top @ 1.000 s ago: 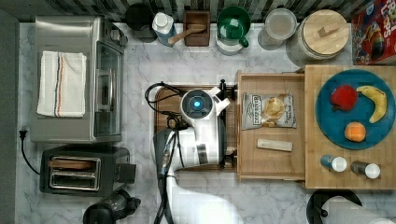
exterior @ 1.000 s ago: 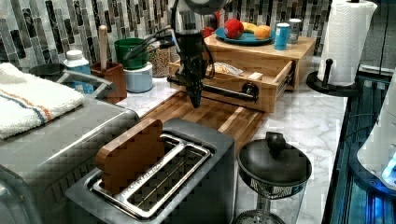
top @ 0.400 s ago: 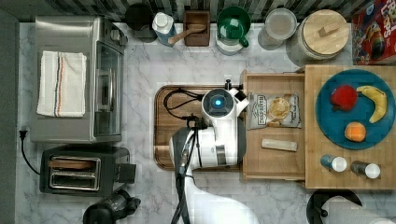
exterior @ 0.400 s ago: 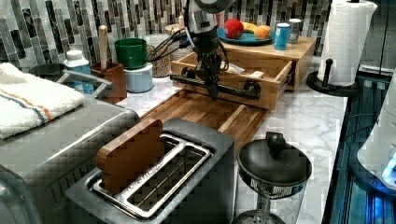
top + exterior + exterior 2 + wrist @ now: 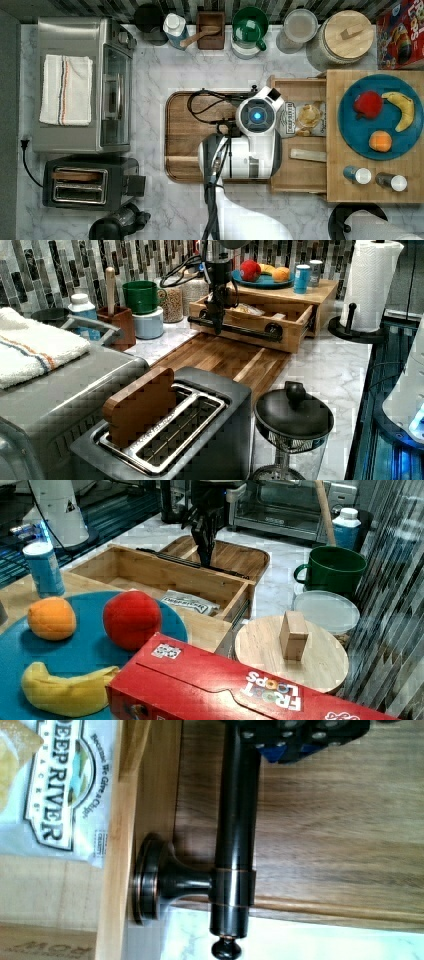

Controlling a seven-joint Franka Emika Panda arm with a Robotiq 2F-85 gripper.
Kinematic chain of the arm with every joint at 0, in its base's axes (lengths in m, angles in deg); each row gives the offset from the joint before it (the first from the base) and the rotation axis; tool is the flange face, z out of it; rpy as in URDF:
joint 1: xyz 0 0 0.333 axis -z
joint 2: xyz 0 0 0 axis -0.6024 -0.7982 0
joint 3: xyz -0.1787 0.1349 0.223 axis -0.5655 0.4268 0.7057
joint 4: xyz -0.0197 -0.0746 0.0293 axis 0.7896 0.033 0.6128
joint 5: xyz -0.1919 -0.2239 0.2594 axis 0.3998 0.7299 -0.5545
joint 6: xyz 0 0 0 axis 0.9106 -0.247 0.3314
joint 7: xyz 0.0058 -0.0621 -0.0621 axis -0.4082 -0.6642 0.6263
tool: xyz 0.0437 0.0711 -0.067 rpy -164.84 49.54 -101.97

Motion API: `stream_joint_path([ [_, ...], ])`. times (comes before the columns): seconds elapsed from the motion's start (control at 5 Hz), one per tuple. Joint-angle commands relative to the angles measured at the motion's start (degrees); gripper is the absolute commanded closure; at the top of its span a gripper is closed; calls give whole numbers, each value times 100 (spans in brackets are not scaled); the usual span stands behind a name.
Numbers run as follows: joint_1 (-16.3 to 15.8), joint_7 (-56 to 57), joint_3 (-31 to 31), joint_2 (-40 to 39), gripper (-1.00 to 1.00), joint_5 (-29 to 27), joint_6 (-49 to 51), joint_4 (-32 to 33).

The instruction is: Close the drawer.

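At the middle right of the top view, the drawer [image 5: 300, 165] stands partly open. The claw [image 5: 218, 322] sits at its dark handle [image 5: 236, 835], placed for pushing inward; whether it grips, I cannot tell.

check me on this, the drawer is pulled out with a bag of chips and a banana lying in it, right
Not quite. The drawer is pulled out with the Deep River chip bag in it, but the banana lies on the blue plate on the wooden block above, as the top view shows. The drawer's other item is a small wooden piece.
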Motion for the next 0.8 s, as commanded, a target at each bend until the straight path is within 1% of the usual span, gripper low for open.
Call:
stream_joint_path([
  [0.2,891,1083,-650,109,100,172,757,-1033],
  [0.4,1161,1460,-700,-110,100,111,640,-1199],
  [0.8,1779,2628,-644,-770,100,-387,525,-1642],
])
